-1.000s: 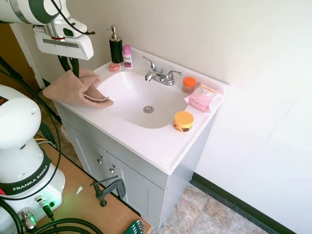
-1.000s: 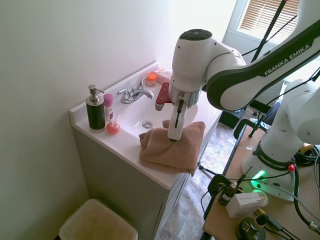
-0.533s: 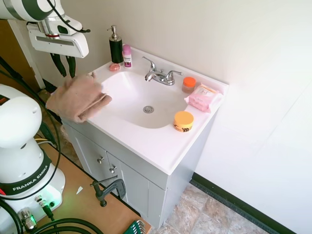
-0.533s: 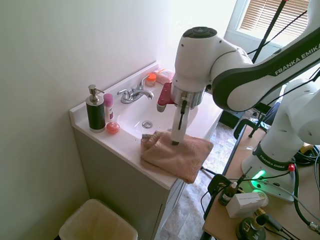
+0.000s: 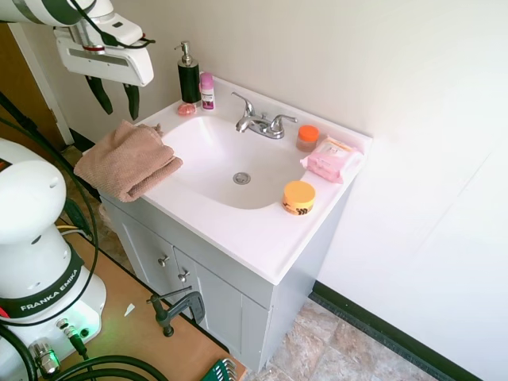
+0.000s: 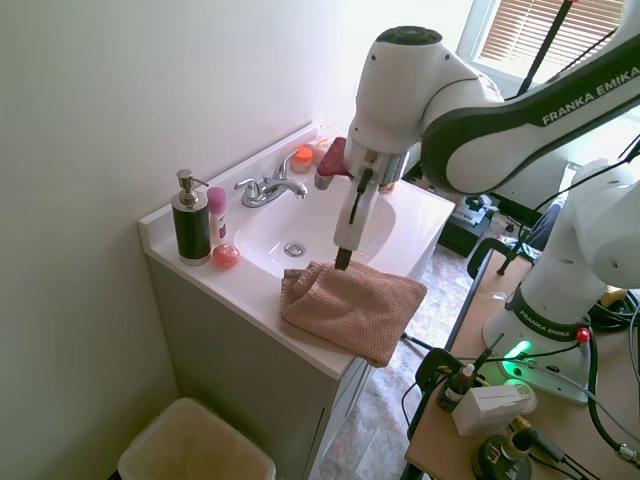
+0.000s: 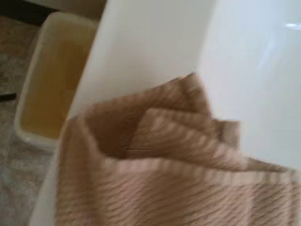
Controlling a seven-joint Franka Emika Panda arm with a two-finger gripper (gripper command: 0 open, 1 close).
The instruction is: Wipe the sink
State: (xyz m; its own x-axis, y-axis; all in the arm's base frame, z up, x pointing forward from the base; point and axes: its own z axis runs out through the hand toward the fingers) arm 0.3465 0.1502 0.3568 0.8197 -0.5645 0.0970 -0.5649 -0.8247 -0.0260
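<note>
Glossy white oval sink (image 5: 226,163), set into white vanity counter (image 5: 262,238), sits bare and dry-looking, round metal drain (image 5: 241,178) uncovered. Folded tan waffle-weave cloth (image 5: 127,159) now lies let go on the counter's edge beside the basin, partly overhanging, no longer bunched under the tool as a second ago. Tool (image 5: 116,97) lifted clear above the cloth, fingers spread, holding nothing. Reads as wiping finished or paused; cloth released rather than pressed into the basin.
</note>
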